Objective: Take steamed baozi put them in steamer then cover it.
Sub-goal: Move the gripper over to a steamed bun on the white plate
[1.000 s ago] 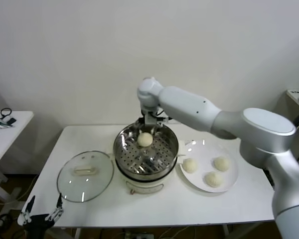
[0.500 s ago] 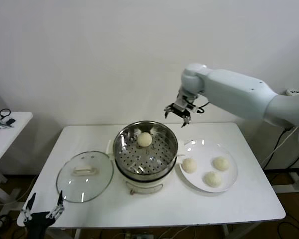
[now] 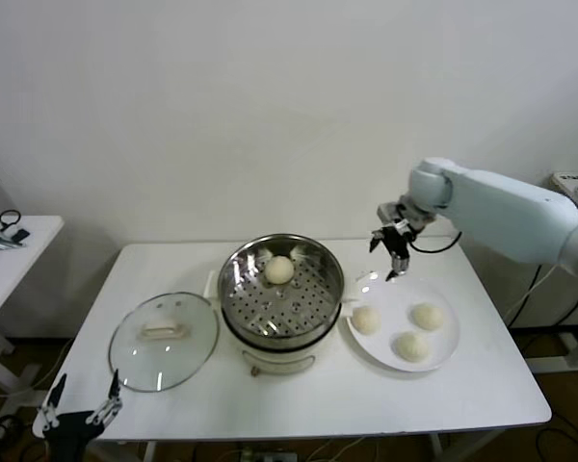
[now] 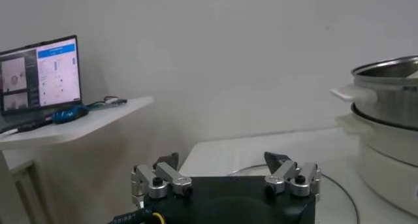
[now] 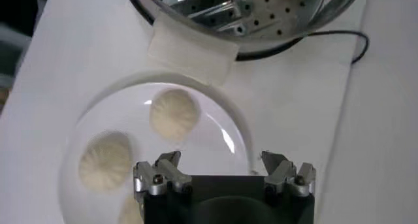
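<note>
White baozi (image 3: 367, 320) below empty, spread right end effector (image 3: 390, 246)

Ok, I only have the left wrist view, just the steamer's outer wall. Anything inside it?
Observer: One baozi in the steamer, lying on the perforated tray of the steamer.
Operator: And the others?
Observer: Three baozi on the plate, on the white plate beside the steamer.
Operator: Where's the right hand?
Observer: The right hand hangs open and empty above the plate's far edge.
</note>
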Action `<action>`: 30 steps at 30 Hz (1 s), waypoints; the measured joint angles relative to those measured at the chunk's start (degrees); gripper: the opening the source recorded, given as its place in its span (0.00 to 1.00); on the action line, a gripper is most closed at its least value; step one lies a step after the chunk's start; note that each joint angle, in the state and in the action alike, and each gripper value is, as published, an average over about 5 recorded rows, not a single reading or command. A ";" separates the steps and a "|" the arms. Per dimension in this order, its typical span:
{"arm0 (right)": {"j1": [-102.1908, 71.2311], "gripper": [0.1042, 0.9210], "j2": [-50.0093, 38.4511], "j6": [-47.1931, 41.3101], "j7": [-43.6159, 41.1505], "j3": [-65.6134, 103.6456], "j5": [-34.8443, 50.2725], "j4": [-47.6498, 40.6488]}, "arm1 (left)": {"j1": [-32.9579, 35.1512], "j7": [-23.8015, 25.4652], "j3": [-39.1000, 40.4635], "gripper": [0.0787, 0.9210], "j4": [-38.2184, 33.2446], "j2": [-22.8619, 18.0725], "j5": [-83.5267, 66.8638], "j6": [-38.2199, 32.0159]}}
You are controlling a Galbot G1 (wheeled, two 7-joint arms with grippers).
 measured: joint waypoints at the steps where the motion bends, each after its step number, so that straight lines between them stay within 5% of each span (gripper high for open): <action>1: -0.74 0.88 -0.07 -0.53 0.03 0.19 0.02 0.02 | 0.04 0.05 -0.02 0.88 0.01 -0.01 -0.02 -0.09; 30: -14.28 0.88 4.13 -4.30 1.90 7.76 -2.92 -5.97 | -0.50 0.05 -0.48 0.88 1.10 -0.44 0.00 -0.12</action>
